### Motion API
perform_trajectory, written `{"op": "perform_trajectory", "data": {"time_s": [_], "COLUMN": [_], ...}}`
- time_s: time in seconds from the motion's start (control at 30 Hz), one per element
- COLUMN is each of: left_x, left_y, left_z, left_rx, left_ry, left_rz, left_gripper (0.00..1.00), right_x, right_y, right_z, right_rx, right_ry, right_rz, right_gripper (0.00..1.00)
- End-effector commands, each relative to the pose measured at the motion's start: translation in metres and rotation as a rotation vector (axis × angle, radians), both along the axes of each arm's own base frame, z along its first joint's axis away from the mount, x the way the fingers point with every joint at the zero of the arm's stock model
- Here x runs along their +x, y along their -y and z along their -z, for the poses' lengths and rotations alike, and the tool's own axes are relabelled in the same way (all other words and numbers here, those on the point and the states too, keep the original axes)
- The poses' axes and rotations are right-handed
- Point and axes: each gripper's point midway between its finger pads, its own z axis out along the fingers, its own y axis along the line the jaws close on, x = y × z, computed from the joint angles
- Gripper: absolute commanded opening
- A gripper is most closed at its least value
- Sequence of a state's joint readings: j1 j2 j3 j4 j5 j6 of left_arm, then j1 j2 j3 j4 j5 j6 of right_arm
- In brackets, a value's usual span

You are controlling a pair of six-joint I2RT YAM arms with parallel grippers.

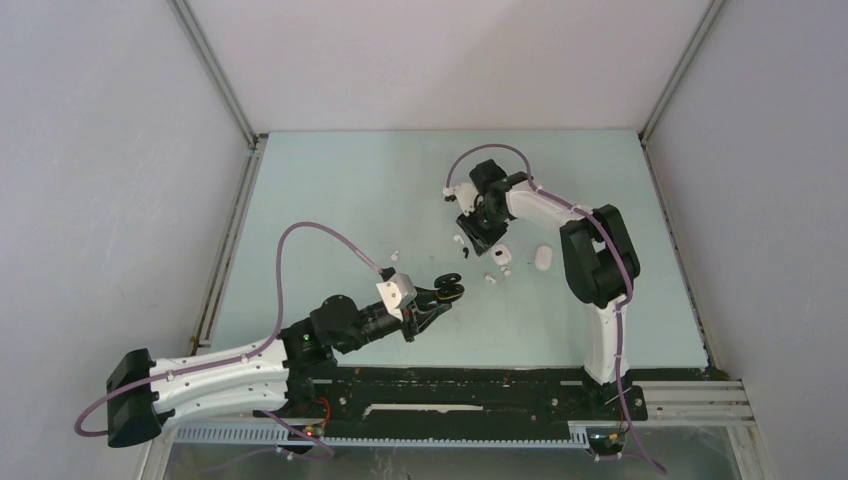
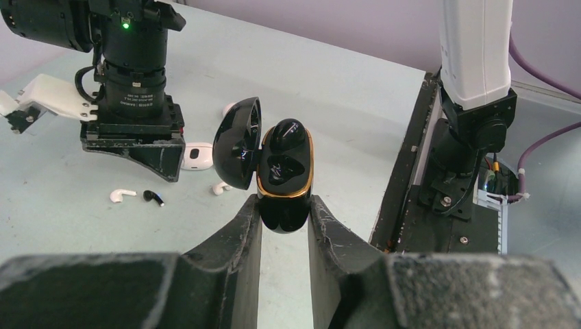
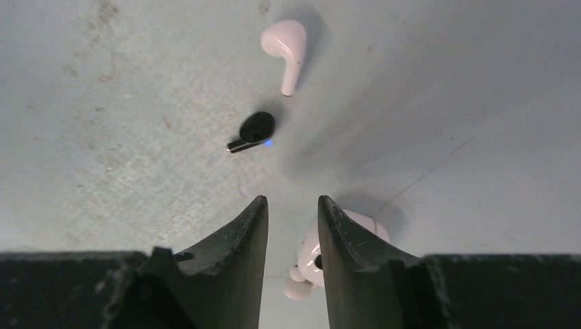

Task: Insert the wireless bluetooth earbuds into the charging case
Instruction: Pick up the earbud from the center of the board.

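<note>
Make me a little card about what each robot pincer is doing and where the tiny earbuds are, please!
left pincer: shut on the black charging case
case lid: open
seated black earbud: seems to sit in the held case
right pincer: open, empty, pointing down at the table
loose black earbud: on the table just ahead of the right pincer, untouched
white earbud: on the table, farther ahead
white case: on the table, partly hidden under the right pincer
</note>
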State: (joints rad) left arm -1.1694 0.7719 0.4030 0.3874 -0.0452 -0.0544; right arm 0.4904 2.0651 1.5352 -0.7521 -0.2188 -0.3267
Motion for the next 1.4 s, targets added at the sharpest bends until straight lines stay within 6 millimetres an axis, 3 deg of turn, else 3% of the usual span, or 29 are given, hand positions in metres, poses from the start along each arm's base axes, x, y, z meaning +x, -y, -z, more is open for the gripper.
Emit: {"op": "perform_trajectory", "data": {"time_s": [0.0, 0.23, 0.33, 0.5, 0.83, 1.37], "left_x": [-0.003, -0.003, -0.003, -0.001, -0.001, -0.001], "left_y": [0.004, 0.002, 0.000, 0.001, 0.006, 0.010], "left_z": [-0.023, -0.025, -0.025, -0.022, -0.018, -0.015], "left_rx": [-0.075, -0.077, -0.080, -0.074, -0.058, -0.053], "left_ry": [0.018, 0.015, 0.016, 0.013, 0.014, 0.007], "left_rz": [0.016, 0.014, 0.008, 0.002, 0.011, 0.021], "left_gripper": [0.00, 0.00, 0.00, 0.00, 0.00, 0.00], "right_x": [-0.004, 0.013, 0.027, 0.035, 0.028, 0.014], "right_y": [-0.037, -0.054, -0.050, -0.049, -0.045, -0.029], "right_z": [-0.034, -0.026, -0.022, -0.016, 0.007, 0.011], "right_rx": [0.128, 0.093, 0.047, 0.022, -0.026, -0.084], "right_ry": [-0.008, 0.021, 0.067, 0.079, 0.037, 0.038], "right_rz": [0.053, 0.140, 0.182, 0.211, 0.205, 0.208], "right_gripper": [0.38, 0.41, 0.43, 0.43, 0.42, 0.36]}}
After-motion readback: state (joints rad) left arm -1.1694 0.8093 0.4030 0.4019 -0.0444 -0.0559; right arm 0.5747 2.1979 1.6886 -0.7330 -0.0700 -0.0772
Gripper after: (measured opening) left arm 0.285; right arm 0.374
